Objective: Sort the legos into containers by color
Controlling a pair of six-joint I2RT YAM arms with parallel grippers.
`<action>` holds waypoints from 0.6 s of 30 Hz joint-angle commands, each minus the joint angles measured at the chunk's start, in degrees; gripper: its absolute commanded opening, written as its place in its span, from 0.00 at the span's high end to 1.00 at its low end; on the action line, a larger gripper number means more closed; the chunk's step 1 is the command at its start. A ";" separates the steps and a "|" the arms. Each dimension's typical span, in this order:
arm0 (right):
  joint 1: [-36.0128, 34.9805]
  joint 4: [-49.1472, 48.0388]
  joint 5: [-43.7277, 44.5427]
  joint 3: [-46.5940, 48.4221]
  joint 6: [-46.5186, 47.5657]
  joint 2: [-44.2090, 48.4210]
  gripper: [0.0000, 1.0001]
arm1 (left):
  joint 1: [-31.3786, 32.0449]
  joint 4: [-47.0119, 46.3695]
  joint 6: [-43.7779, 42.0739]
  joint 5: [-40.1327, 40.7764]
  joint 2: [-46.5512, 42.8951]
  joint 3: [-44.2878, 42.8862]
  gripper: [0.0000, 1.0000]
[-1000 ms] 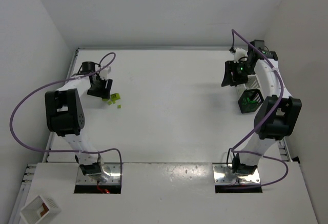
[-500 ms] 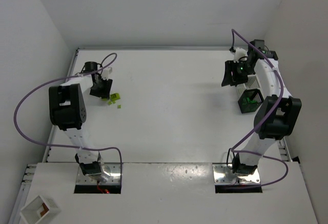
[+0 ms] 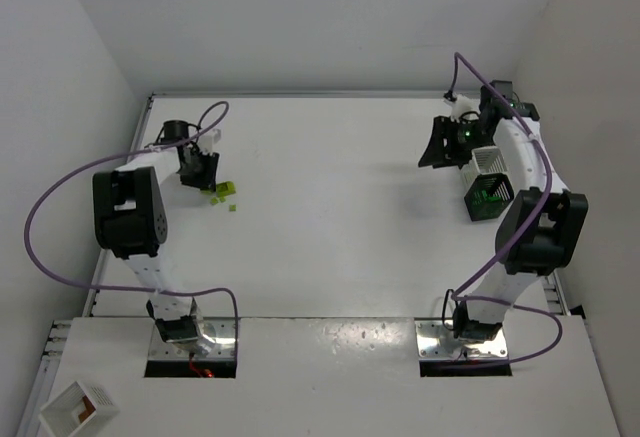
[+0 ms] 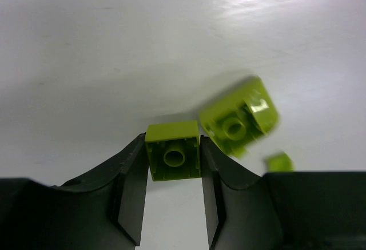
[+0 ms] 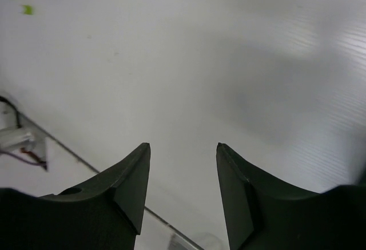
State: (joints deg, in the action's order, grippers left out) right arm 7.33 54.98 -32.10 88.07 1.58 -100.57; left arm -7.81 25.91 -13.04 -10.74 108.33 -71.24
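Observation:
My left gripper (image 3: 199, 171) is at the far left of the table, and in the left wrist view (image 4: 172, 138) its fingertips are shut on a lime lego (image 4: 173, 157), hollow underside facing the camera. A second lime lego (image 4: 239, 123) and a small lime piece (image 4: 278, 162) lie just to its right. From above they show as a lime cluster (image 3: 224, 192). My right gripper (image 3: 436, 151) is open and empty at the far right, left of a black slatted container (image 3: 489, 198) with green inside. Nothing lies between its fingers (image 5: 183, 147).
A pale grey slatted bin (image 3: 488, 162) stands just behind the black container, under the right arm. A white square box with a brown inside (image 3: 78, 407) sits on the near left shelf. Purple cables loop above both arms. Walls close in on the left and right.
My left arm has barely moved and the gripper has closed on a lego at the lime cluster. My right gripper has moved a little left, away from the bins.

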 commanded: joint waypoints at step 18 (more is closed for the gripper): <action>-19.63 -15.17 -38.74 -0.28 -21.54 -4.63 0.49 | 24.06 -4.11 3.19 -33.30 -42.68 11.04 0.80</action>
State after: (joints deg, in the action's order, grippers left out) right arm -9.02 44.66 -63.79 84.38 -16.12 -105.75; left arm 12.56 22.06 -12.29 -42.50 65.54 -60.49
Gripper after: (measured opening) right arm 0.514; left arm 0.423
